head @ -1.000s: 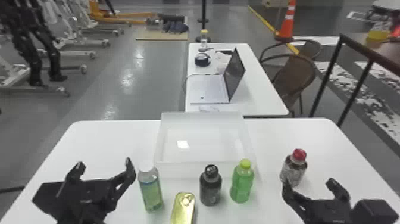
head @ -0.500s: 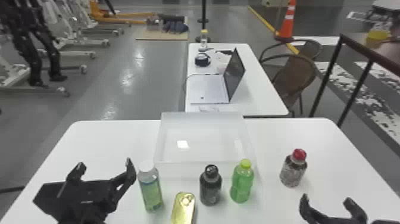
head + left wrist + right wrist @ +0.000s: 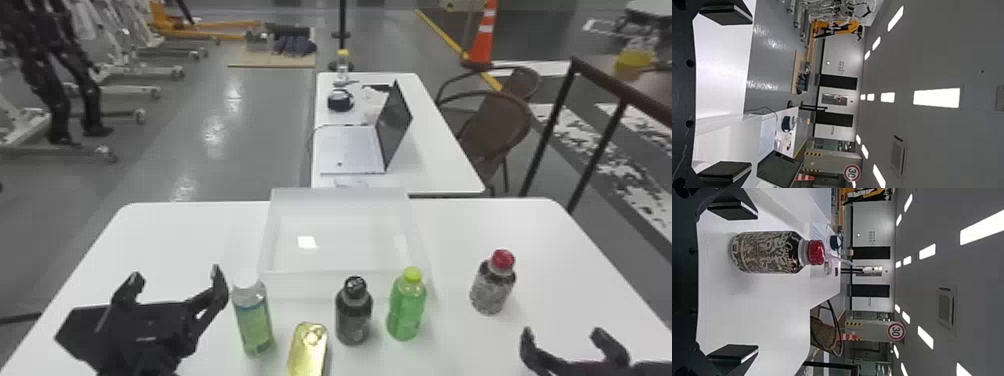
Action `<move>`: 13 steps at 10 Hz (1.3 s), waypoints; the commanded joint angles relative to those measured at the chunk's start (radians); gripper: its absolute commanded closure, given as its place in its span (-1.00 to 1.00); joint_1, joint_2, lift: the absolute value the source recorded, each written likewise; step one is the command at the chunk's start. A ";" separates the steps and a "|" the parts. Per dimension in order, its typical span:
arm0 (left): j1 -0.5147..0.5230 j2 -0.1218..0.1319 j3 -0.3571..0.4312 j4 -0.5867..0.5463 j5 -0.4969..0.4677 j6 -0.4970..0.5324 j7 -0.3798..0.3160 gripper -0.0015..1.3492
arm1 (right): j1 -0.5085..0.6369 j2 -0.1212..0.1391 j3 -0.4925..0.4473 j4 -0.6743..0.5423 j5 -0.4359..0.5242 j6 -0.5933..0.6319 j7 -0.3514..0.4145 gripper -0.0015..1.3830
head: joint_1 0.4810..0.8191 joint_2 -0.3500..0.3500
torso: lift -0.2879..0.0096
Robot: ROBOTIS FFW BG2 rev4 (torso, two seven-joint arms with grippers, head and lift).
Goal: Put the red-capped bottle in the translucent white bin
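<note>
The red-capped bottle [image 3: 492, 290] is standing upright toward the desk's [image 3: 560, 240] right edge, ahead and left of the nearer right tool [image 3: 563, 332], whose empty fingers are standing wide apart.

The black two-fingered right gripper [image 3: 562, 330] has been drawn back toward the robot and shifted rightward, away from the red-capped, dark-patterned bottle [image 3: 492, 289]; any turn of its partly cut-off body can hardly be judged.

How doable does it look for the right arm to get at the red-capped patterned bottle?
Probably yes: the black right hand is open, and nothing seems to stand between it and the bottle on the white tabletop.
</note>
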State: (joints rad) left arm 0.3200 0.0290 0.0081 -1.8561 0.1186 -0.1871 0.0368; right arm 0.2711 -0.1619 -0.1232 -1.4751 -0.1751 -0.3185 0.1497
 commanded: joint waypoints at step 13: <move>0.001 -0.001 0.003 0.003 0.016 -0.015 -0.005 -0.98 | -0.334 0.019 -0.059 0.443 0.005 -0.073 0.338 -0.85 | -0.60 0.00 | 0.26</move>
State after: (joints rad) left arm 0.3206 0.0275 0.0113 -1.8535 0.1346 -0.2035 0.0329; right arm -0.0505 -0.1465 -0.1825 -1.0416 -0.1769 -0.3905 0.4872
